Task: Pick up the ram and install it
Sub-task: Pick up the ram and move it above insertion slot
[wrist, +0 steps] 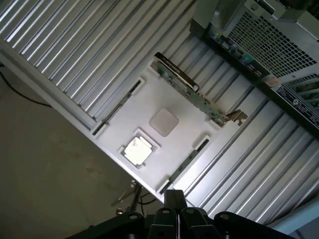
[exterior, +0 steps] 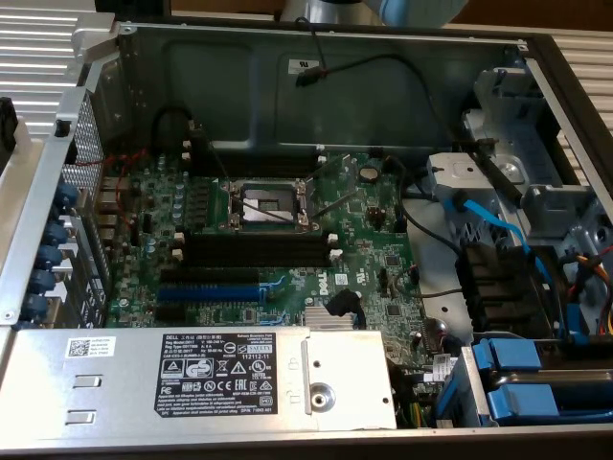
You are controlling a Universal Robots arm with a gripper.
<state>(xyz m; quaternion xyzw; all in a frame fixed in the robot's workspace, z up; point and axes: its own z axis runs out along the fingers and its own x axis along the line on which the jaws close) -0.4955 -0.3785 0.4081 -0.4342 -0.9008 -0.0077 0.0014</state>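
The ram (wrist: 185, 83) is a long, thin dark green stick with a pale label strip. It stands on edge along one side of a white tray (wrist: 179, 144) on the ribbed metal table. My gripper (wrist: 174, 195) hangs high above the tray's opposite edge, well clear of the ram. Its dark fingers are shut with nothing between them. In the exterior view the open computer case shows the motherboard (exterior: 364, 240). Its long black memory slots (exterior: 254, 247) with white end clips lie just below the processor socket (exterior: 273, 203).
The tray also carries a square silver chip (wrist: 137, 149) and a pale square pad (wrist: 163, 122). The case's perforated wall (wrist: 264, 37) stands close beside the tray. Inside the case are a blue slot (exterior: 211, 290), a silver power supply (exterior: 192, 374), blue cables (exterior: 508, 235) and drive bays.
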